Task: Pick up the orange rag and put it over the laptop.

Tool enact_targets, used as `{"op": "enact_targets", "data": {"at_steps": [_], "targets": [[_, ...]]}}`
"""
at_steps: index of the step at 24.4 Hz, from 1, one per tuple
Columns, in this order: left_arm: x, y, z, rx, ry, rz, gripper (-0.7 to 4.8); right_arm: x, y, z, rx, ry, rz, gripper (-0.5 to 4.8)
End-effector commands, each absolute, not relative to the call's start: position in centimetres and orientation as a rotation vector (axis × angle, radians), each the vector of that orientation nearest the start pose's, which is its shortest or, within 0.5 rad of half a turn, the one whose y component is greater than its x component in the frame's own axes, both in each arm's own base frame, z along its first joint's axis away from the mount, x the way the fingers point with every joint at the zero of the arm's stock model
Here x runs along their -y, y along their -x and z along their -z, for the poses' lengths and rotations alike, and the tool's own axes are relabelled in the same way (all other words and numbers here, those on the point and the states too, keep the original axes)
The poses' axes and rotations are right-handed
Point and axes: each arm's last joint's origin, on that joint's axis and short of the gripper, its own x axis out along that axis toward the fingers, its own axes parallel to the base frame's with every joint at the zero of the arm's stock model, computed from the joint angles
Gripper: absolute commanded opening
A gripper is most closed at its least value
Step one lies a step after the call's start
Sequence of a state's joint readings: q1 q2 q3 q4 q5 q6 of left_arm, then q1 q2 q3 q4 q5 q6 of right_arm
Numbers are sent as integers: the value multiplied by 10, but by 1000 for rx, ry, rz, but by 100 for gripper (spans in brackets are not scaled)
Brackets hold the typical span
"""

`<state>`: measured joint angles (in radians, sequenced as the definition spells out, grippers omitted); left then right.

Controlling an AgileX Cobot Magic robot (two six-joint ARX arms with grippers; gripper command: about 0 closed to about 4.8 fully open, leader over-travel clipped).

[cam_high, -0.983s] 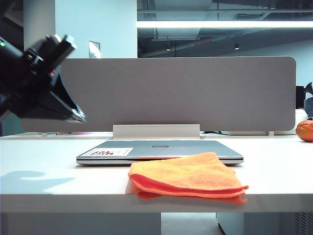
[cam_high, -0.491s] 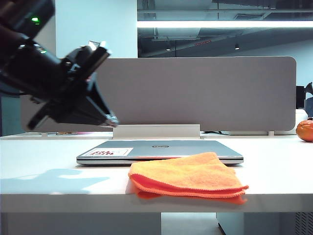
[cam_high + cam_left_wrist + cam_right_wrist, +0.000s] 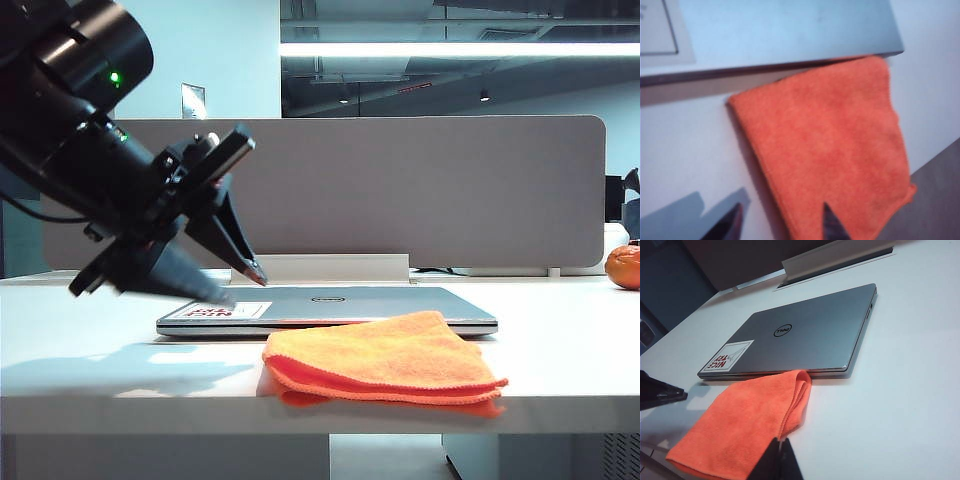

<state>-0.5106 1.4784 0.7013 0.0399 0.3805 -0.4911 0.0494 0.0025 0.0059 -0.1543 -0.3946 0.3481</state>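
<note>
The orange rag (image 3: 385,360) lies folded at the table's front edge, its far corner against the closed silver laptop (image 3: 330,300) behind it. My left gripper (image 3: 243,288) hangs open above the laptop's left front corner, left of the rag, tilted down toward it. In the left wrist view, the open left gripper (image 3: 781,207) has one fingertip over the rag (image 3: 825,145) and the other over bare table, with the laptop (image 3: 780,30) beyond. In the right wrist view my right gripper (image 3: 780,441) is shut and empty, high over the rag (image 3: 750,425) and laptop (image 3: 805,335).
A grey divider panel (image 3: 400,190) stands behind the laptop on a white base. A round glossy orange object (image 3: 625,266) sits at the far right. The white table (image 3: 100,370) ends just in front of the rag.
My left arm has swung down and to the right, from the upper left toward the laptop's corner and the rag. Its jaws have gone from shut to open. Rag and laptop have not moved.
</note>
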Motion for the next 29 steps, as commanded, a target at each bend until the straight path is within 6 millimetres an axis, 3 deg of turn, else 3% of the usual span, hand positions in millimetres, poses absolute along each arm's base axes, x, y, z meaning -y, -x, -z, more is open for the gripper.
{"op": "enact_targets", "data": {"at_steps": [1,17,29], "targets": [[148,-242,-171,-971,391,639,188,-16,-94,-151,-211,-365,-415,-5],[173,-242,-152,-985,375,698,188,-16,-94,-151,-211,-365,-416,-5],[176,-244,-147,-971,363,677,187,-16,-94,-151,-211,-365,-416,-5]]}}
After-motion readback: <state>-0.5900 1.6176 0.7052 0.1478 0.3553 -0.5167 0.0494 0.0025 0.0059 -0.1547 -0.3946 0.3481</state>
